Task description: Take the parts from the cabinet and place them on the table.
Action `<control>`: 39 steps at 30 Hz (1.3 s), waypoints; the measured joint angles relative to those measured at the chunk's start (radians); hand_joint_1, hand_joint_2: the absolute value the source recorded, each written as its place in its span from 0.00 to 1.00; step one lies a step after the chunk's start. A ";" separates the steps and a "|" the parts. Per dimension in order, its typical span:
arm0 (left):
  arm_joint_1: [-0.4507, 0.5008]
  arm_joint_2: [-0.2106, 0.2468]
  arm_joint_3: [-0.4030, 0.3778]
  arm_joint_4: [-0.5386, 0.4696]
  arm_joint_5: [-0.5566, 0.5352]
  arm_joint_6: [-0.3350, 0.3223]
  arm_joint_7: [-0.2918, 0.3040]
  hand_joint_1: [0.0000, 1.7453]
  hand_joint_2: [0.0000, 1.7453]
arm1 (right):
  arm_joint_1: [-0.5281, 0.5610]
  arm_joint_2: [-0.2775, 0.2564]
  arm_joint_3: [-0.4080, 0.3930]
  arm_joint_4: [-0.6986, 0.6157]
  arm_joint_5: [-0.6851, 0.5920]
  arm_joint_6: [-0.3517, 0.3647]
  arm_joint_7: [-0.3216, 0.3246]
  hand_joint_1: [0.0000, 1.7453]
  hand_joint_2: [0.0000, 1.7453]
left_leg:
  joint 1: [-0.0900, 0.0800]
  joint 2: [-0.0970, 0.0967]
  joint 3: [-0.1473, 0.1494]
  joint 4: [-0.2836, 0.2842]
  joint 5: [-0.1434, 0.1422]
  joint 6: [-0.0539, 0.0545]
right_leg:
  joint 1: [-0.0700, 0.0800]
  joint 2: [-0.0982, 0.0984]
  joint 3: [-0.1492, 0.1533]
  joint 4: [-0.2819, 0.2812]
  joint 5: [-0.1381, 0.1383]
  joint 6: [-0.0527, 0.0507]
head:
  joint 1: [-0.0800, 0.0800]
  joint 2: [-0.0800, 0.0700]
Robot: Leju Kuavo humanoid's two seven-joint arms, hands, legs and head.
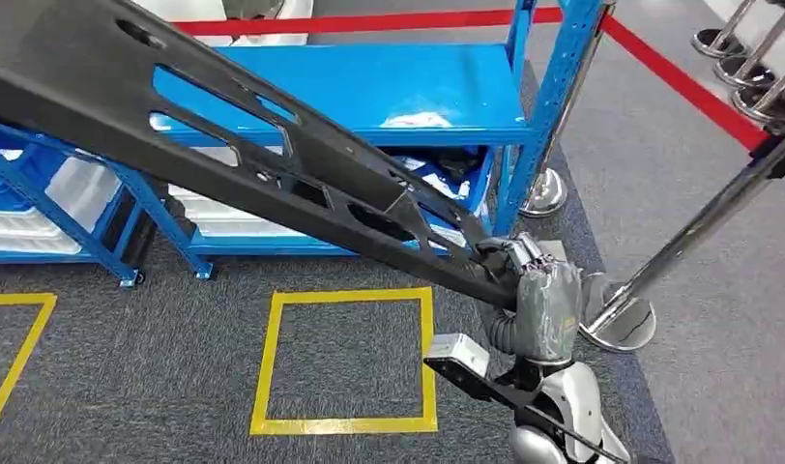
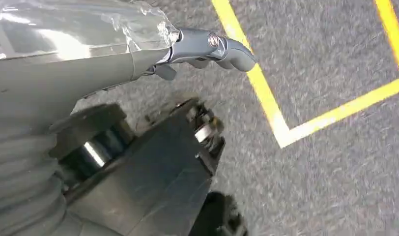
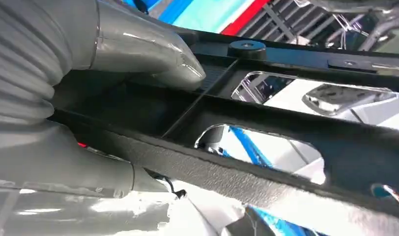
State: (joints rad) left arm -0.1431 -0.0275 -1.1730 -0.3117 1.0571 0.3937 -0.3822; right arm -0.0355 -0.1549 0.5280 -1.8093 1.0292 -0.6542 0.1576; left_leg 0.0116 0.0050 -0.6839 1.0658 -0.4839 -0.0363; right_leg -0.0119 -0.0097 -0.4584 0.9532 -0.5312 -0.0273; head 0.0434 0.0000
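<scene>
A long black plastic part (image 1: 224,145) with several cut-outs runs slantwise across the head view, from the top left down to the lower right. My right hand (image 1: 538,290) grips its lower end, in front of the blue cabinet (image 1: 418,97). In the right wrist view the thumb (image 3: 153,54) presses on the ribbed inner face of the part (image 3: 296,132), with the fingers hidden beneath it. My left hand (image 2: 212,46) hangs over the grey carpet, fingers stretched out, holding nothing. More dark parts (image 1: 447,169) lie on the cabinet's lower shelf.
A yellow taped square (image 1: 345,295) marks the carpet before the cabinet. Chrome barrier posts (image 1: 621,319) (image 1: 543,193) stand close to my right hand, and a red belt (image 1: 679,82) runs behind. White bins (image 1: 79,184) sit on a lower shelf at left.
</scene>
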 joint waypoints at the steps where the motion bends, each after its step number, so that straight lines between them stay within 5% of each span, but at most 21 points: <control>1: 0.000 0.000 0.000 0.000 0.000 0.000 0.000 0.00 1.00 | 0.000 0.000 0.000 0.000 0.000 -0.001 0.000 1.00 1.00 | 0.000 0.000 -0.017 0.071 -0.069 -0.004 | 0.000 -0.002 -0.017 0.002 0.012 -0.001 | -0.011 0.000; 3: -0.001 0.000 0.000 0.000 0.000 0.000 0.000 0.00 1.00 | 0.000 0.001 0.000 0.002 -0.002 -0.001 0.000 1.00 1.00 | 0.000 0.000 -0.041 0.214 -0.137 -0.008 | 0.003 -0.003 -0.056 0.011 0.037 -0.002 | -0.022 0.000; 5: 0.000 0.000 0.000 0.000 0.000 0.000 0.001 0.00 1.00 | 0.001 0.001 0.000 0.003 -0.002 -0.001 0.000 1.00 1.00 | 0.000 0.000 -0.017 0.264 -0.079 -0.008 | 0.003 -0.003 -0.103 0.028 0.059 0.001 | -0.030 0.000; 7: -0.002 0.000 0.000 0.000 -0.001 0.000 0.001 0.00 1.00 | 0.001 0.001 0.000 0.004 -0.002 -0.002 0.001 1.00 1.00 | 0.000 0.000 0.077 0.166 -0.013 -0.003 | 0.003 -0.003 -0.145 0.046 0.076 0.006 | -0.035 0.000; 9: -0.006 0.000 0.000 0.000 -0.001 -0.002 0.001 0.00 1.00 | 0.001 0.001 0.000 0.004 -0.002 -0.002 0.001 1.00 1.00 | -0.005 -0.001 0.228 -0.027 -0.060 0.007 | 0.009 -0.003 -0.165 0.066 0.085 0.013 | -0.038 0.000; 10: -0.009 0.000 0.000 0.000 -0.001 -0.002 0.001 0.00 1.00 | 0.001 0.001 0.000 0.004 -0.001 -0.003 0.001 1.00 1.00 | -0.005 -0.001 0.253 -0.091 -0.088 0.019 | 0.009 -0.005 -0.168 0.071 0.092 0.019 | -0.038 0.000; 13: -0.006 0.000 0.000 0.000 -0.001 -0.002 0.002 0.00 1.00 | 0.002 0.002 0.000 0.004 0.000 -0.005 0.001 1.00 1.00 | -0.006 -0.003 0.224 -0.092 -0.067 0.042 | 0.010 -0.006 -0.176 0.066 0.124 0.044 | -0.035 0.000; 14: -0.006 -0.001 0.000 0.001 0.000 -0.003 0.002 0.00 1.00 | 0.003 0.002 0.000 0.005 0.000 -0.005 0.001 1.00 1.00 | 0.000 0.004 0.214 -0.094 -0.052 0.052 | 0.003 -0.002 -0.185 0.076 0.102 0.048 | -0.042 0.000; 17: -0.007 -0.001 0.000 0.001 -0.002 -0.003 0.003 0.00 1.00 | 0.004 0.002 0.000 0.005 -0.017 -0.008 0.002 1.00 1.00 | -0.003 0.007 0.162 -0.093 -0.015 0.066 | 0.001 0.003 -0.232 0.252 -0.091 0.060 | -0.021 0.000; 18: -0.007 -0.001 0.000 0.001 -0.002 -0.003 0.003 0.00 1.00 | 0.005 0.002 0.000 0.005 -0.030 -0.009 0.002 1.00 1.00 | -0.003 0.007 0.148 -0.093 -0.005 0.066 | 0.001 0.003 -0.240 0.312 -0.117 0.063 | -0.017 0.000; 19: -0.006 -0.001 0.000 0.001 -0.002 -0.003 0.003 0.00 1.00 | 0.006 0.002 0.000 0.006 -0.042 -0.010 0.002 1.00 1.00 | -0.004 0.007 0.130 -0.092 0.005 0.065 | 0.000 0.003 -0.240 0.366 -0.109 0.065 | -0.013 0.000; 20: -0.007 -0.001 0.000 0.001 -0.006 -0.003 0.003 0.00 1.00 | 0.007 0.002 0.000 0.007 -0.081 -0.013 -0.006 1.00 1.00 | -0.004 0.008 0.113 -0.090 0.017 0.063 | -0.001 0.003 -0.229 0.385 -0.065 0.064 | -0.008 0.000; 22: -0.006 -0.001 0.000 0.001 -0.007 -0.003 0.003 0.00 1.00 | 0.007 0.002 0.000 0.008 -0.217 -0.016 -0.048 1.00 1.00 | -0.003 0.008 0.085 -0.086 0.036 0.058 | 0.000 0.003 -0.161 0.317 0.032 0.059 | -0.001 0.000; 23: -0.007 -0.001 0.000 0.001 -0.007 -0.003 0.003 0.00 1.00 | 0.007 0.002 0.000 0.008 -0.292 -0.017 -0.073 1.00 1.00 | -0.003 0.008 0.084 -0.083 0.045 0.055 | 0.000 0.004 -0.092 0.222 0.036 0.052 | 0.004 0.000; 25: -0.006 -0.001 0.000 0.001 -0.008 -0.003 0.003 0.00 1.00 | 0.003 0.002 0.000 0.008 -0.356 -0.028 -0.098 1.00 1.00 | -0.009 0.007 0.076 -0.073 0.057 0.044 | 0.007 0.004 0.046 0.006 -0.024 0.041 | 0.017 0.000; 27: -0.007 -0.001 0.000 0.001 -0.007 -0.003 0.003 0.00 1.00 | 0.003 0.003 0.000 0.009 -0.366 -0.031 -0.101 1.00 1.00 | -0.006 0.008 0.067 -0.073 0.075 0.032 | 0.010 0.005 0.043 -0.004 -0.035 0.035 | 0.010 0.000; 29: -0.007 -0.001 0.000 0.002 -0.007 -0.002 0.003 0.00 1.00 | 0.005 0.003 0.000 0.009 -0.369 -0.031 -0.104 1.00 1.00 | -0.005 0.005 0.062 -0.063 0.068 0.020 | -0.001 0.001 0.036 -0.012 -0.020 0.014 | 0.009 0.000; 32: -0.005 -0.001 0.000 0.002 -0.007 -0.002 0.003 0.00 1.00 | 0.007 0.005 0.000 0.009 -0.378 -0.032 -0.135 1.00 1.00 | -0.003 0.001 -0.007 0.119 -0.072 0.007 | 0.003 -0.002 0.008 -0.004 -0.002 -0.007 | -0.019 0.000; 34: -0.002 -0.001 0.000 0.002 -0.007 -0.002 0.003 0.00 1.00 | 0.008 0.006 0.000 0.010 -0.401 -0.032 -0.170 1.00 1.00 | -0.002 0.001 -0.044 0.242 -0.109 0.004 | 0.005 -0.003 -0.012 0.005 0.007 -0.007 | -0.027 0.000; 36: 0.003 -0.001 0.000 0.003 -0.007 -0.002 0.003 0.00 1.00 | 0.011 0.007 0.000 0.010 -0.417 -0.032 -0.192 1.00 1.00 | -0.002 0.001 0.000 0.198 -0.068 0.006 | 0.006 -0.002 -0.029 0.019 0.009 -0.005 | -0.032 0.000; 39: 0.003 -0.001 0.000 0.003 -0.005 -0.001 0.003 0.00 1.00 | 0.014 0.011 0.000 0.010 -0.401 -0.032 -0.203 1.00 1.00 | -0.002 0.001 0.136 -0.020 -0.002 0.016 | 0.006 -0.001 -0.042 0.036 0.006 -0.001 | -0.040 0.000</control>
State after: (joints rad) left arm -0.1401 -0.0282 -1.1727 -0.3082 1.0517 0.3929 -0.3792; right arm -0.0216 -0.1438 0.5280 -1.7998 0.6283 -0.6867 -0.0454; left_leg 0.0097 0.0061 -0.5476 1.0458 -0.4864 -0.0201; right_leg -0.0063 -0.0108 -0.5001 0.9895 -0.5247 -0.0282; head 0.0030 0.0000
